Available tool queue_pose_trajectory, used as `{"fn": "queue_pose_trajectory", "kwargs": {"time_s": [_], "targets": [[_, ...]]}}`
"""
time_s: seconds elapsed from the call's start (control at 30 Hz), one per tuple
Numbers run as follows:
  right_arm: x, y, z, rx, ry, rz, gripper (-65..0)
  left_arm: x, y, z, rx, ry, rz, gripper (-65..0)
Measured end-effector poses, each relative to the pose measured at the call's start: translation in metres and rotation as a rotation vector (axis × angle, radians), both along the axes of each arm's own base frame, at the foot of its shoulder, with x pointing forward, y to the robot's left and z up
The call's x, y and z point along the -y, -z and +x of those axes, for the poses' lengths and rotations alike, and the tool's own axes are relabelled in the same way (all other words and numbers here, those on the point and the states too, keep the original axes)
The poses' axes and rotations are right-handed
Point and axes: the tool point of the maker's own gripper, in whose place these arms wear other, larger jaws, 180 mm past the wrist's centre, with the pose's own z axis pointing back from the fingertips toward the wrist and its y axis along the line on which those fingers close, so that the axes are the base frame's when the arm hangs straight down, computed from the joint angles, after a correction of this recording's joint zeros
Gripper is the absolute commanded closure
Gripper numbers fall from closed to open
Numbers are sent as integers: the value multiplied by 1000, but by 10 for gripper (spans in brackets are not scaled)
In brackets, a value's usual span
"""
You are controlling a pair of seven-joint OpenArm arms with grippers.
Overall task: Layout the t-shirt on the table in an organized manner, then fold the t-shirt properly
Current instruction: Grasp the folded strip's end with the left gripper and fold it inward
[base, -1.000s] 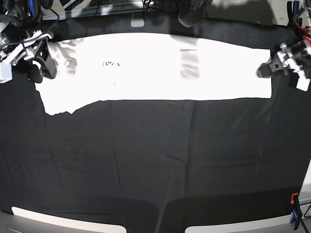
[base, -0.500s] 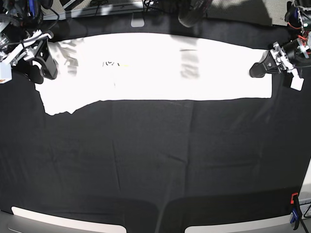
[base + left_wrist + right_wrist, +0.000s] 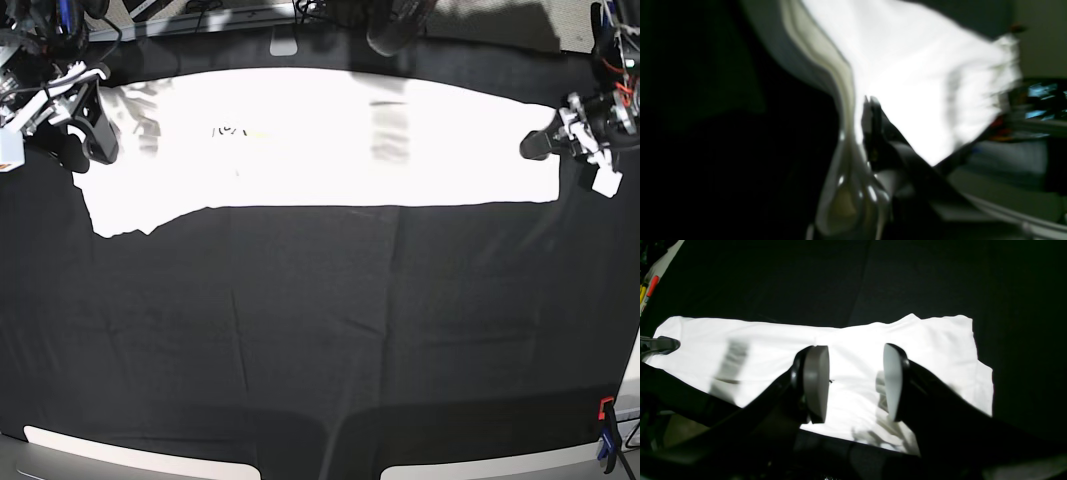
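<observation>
Currently the left hand (image 3: 535, 146) pinches the t-shirt (image 3: 320, 140) edge; right hand (image 3: 855, 381) hovers open above it on the surface (image 3: 320, 330).

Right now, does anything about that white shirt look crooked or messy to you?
Mostly tidy: the t-shirt lies as a long flat band on the table. One end is uneven, though. By the right gripper, the near corner dips lower than the otherwise straight near edge, and grey wrinkles show there.
</observation>
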Motion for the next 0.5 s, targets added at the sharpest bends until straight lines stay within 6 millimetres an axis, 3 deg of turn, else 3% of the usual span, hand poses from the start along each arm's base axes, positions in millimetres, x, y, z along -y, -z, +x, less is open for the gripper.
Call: {"fn": "queue_pose_trajectory", "kwargs": {"time_s": [0.13,0.27,0.37,0.5], "targets": [[-17,-17,2,59,-55,58,-258,-7,-17,11,47,78,153,0],[-38,-41,2,131,-125,22,-258,12,-40,24,118,121,245,0],[-35,-39,2,123,-115,14,-258,21,-57,24,172,161,376,0],[-35,-40,3,127,-113,18,-258,62,-87,21,287,183,441,0]]}}
